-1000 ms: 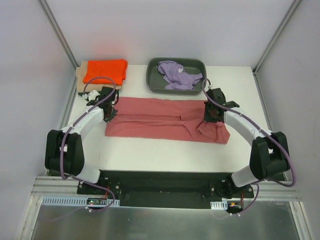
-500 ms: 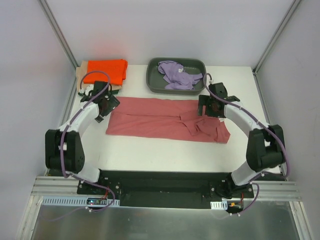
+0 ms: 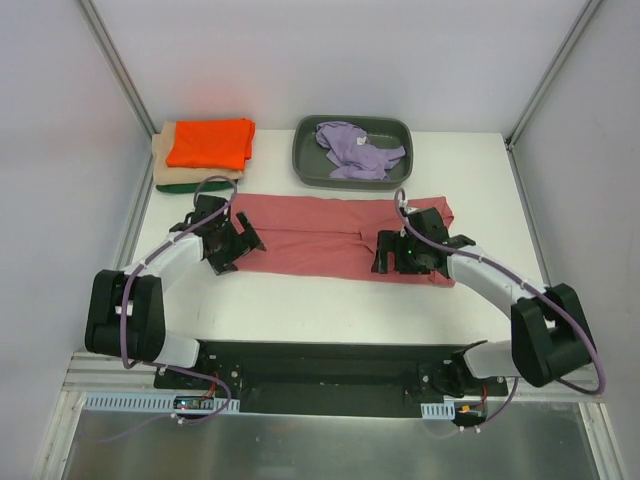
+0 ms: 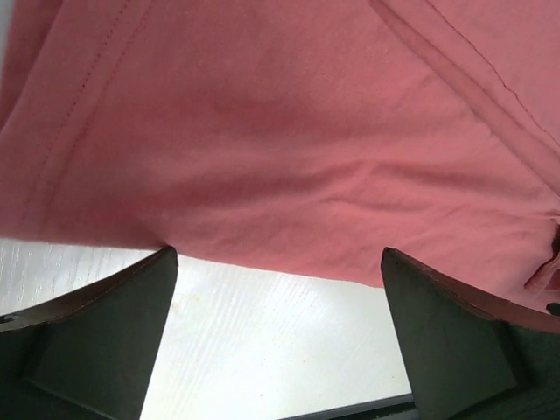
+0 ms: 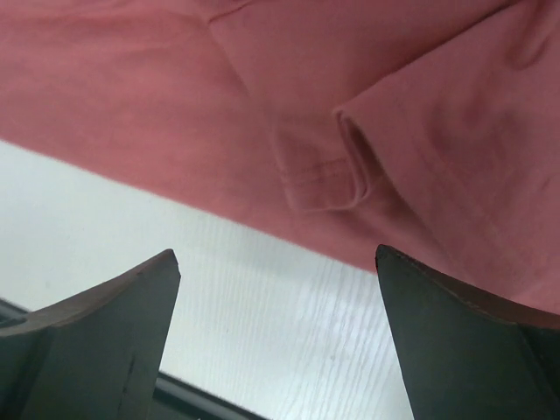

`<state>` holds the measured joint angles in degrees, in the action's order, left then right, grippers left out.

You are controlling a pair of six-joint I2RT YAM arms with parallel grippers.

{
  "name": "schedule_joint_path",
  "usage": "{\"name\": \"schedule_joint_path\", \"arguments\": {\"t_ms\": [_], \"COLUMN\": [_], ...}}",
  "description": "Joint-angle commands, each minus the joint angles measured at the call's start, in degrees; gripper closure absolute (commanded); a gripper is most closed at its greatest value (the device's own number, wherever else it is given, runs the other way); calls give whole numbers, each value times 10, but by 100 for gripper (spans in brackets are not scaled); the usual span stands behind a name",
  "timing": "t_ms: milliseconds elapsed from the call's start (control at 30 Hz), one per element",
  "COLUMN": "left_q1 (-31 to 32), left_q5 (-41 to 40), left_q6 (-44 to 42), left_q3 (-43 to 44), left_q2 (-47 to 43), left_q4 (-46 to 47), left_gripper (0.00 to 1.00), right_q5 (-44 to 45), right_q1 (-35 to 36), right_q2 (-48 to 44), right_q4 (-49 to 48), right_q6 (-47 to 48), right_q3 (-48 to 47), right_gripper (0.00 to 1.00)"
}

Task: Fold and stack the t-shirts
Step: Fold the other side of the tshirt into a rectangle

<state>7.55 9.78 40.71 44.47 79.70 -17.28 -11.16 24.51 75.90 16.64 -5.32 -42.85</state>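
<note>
A dusty rose-red t-shirt point(image 3: 320, 232) lies flat as a long folded strip across the middle of the table. My left gripper point(image 3: 236, 243) hovers open at the strip's near left edge; in the left wrist view the left gripper point(image 4: 277, 255) shows bare table between its fingers and the rose-red cloth point(image 4: 280, 131) just beyond. My right gripper point(image 3: 392, 252) is open at the near right edge; the right gripper point(image 5: 277, 255) frames the table, with a folded sleeve hem point(image 5: 319, 171) ahead. A lavender t-shirt point(image 3: 355, 148) lies crumpled in the tray. An orange t-shirt point(image 3: 210, 143) tops a stack over tan point(image 3: 160, 165) and dark green point(image 3: 185, 187) ones.
The dark grey tray point(image 3: 305, 168) stands at the back centre. The folded stack occupies the back left corner. Frame posts point(image 3: 118, 70) rise at both back corners. A black base rail point(image 3: 320, 362) runs along the near table edge.
Both grippers went from shut on the rose-red shirt's ends to open. They let go, then moved inward and to its near edge. The shirt's right end now lies flatter.
</note>
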Motion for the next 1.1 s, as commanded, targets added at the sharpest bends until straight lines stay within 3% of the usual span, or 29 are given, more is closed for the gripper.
{"name": "schedule_joint_path", "arguments": {"t_ms": [0, 500, 633, 800, 933, 1067], "left_q1": [0, -18, -18, -18, -18, -18], "left_q5": [32, -25, -22, -27, -21, -23], "left_q6": [-36, -46, -47, -46, -46, -46], "left_q3": [1, -28, -32, -36, -33, -33], "left_q2": [32, 61, 56, 52, 55, 58], "left_q4": [38, 27, 26, 25, 25, 25], "left_gripper": [1, 1, 1, 1, 1, 1], "right_q5": [57, 171, 162, 118, 118, 39], "right_q1": [-5, -97, -109, -108, -107, -106], "right_q2": [57, 272, 278, 192, 82, 15], "right_q4": [-75, -100, -45, -42, -34, -42], "right_q6": [18, 141, 163, 145, 56, 1], "right_q3": [-43, -294, -363, -277, -166, -62], "right_gripper": [4, 4, 4, 4, 4, 4]}}
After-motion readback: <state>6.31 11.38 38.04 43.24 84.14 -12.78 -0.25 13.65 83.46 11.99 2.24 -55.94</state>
